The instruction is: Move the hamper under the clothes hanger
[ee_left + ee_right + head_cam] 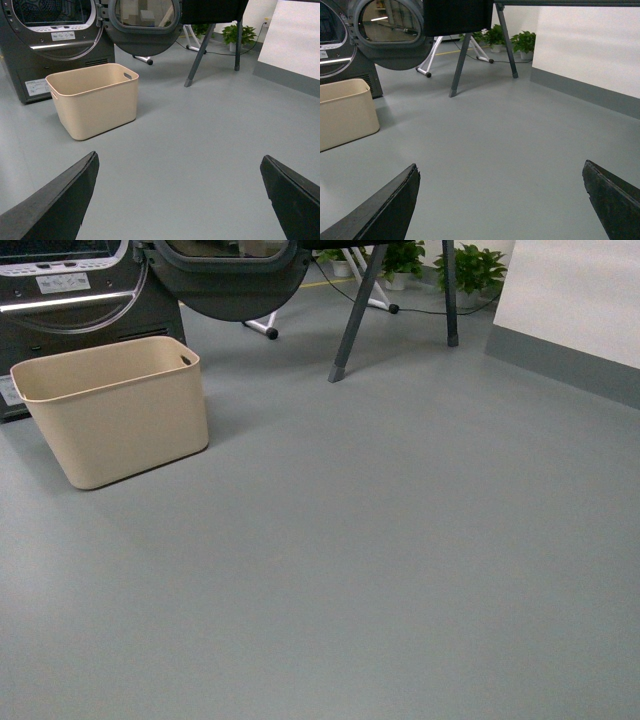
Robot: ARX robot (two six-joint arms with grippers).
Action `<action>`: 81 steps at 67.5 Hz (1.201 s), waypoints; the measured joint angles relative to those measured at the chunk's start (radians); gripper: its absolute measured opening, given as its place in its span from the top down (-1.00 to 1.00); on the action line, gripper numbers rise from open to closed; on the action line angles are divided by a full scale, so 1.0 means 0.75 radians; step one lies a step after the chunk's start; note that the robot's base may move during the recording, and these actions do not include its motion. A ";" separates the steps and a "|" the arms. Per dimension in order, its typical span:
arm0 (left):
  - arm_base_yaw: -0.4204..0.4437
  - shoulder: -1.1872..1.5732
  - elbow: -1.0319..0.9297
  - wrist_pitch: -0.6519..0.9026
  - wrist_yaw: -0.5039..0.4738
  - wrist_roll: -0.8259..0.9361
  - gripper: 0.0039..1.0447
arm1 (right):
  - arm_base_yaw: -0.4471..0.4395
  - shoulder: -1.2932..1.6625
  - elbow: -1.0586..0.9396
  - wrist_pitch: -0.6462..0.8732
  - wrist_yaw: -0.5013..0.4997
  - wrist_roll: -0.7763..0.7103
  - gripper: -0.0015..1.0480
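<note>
Not started, far as I can see. Hamper (115,410) sits on the floor (400,560) at approx. 10 o'clock, just in front of the dryer (80,300), well apart from the clothes hanger (355,315) legs at 12-1 o'clock. Left gripper (178,159) & right gripper (500,166) both spread wide, holding nothing, neither near the hamper. Whole job's left: reach it, shift it toward 1 o'clock, under the clothes hanger.

Hamper (115,420) on the floor (400,560) before the dryer (70,300), left of the clothes hanger (355,325), well apart
</note>
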 joint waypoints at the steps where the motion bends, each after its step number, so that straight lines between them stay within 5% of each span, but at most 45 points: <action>1: 0.000 0.000 0.000 0.000 0.000 -0.001 -0.88 | 0.000 0.000 0.000 0.000 0.000 0.000 -0.85; 81: 0.000 0.001 0.000 0.000 0.000 -0.001 -0.88 | 0.000 0.000 0.000 0.000 0.000 0.000 -0.85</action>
